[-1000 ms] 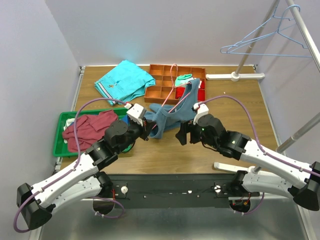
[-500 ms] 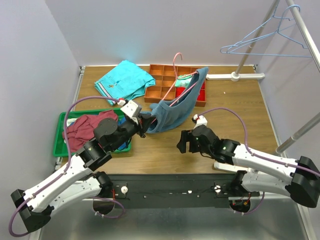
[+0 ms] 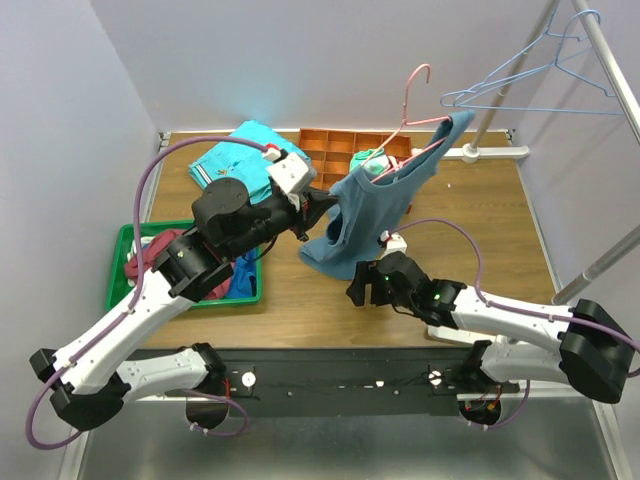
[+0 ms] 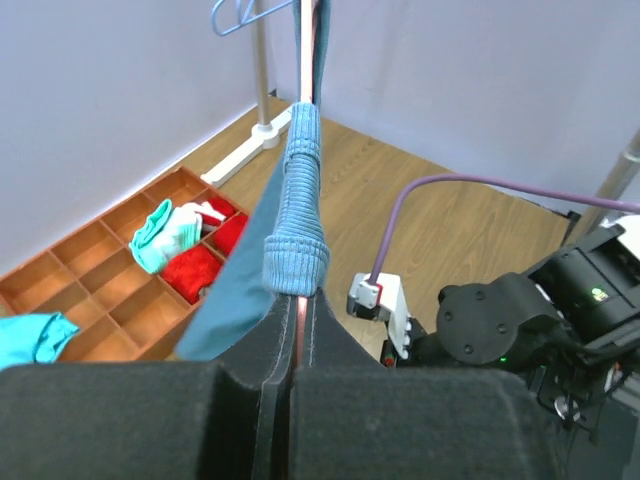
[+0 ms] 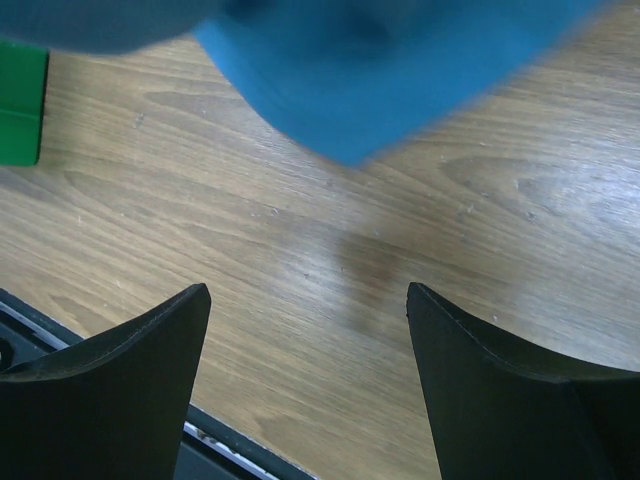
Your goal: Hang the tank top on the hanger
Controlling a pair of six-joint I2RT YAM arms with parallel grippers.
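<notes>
While the right claw (image 5: 307, 290) hovered low over the bare wood near the front edge of the tabletop (image 3: 500, 230), its jaws stood wide apart with nothing between them. Farther in, above the middle of the tabletop, the left claw (image 4: 298, 320) was raised in the air, clamped tight on the wire of the pink hanger (image 4: 306, 50). The blue tank top (image 3: 370, 205) hung draped from that hanger, one strap bunched on the wire just beyond the fingers. An orange divided box (image 3: 325, 150) sat at the far edge.
</notes>
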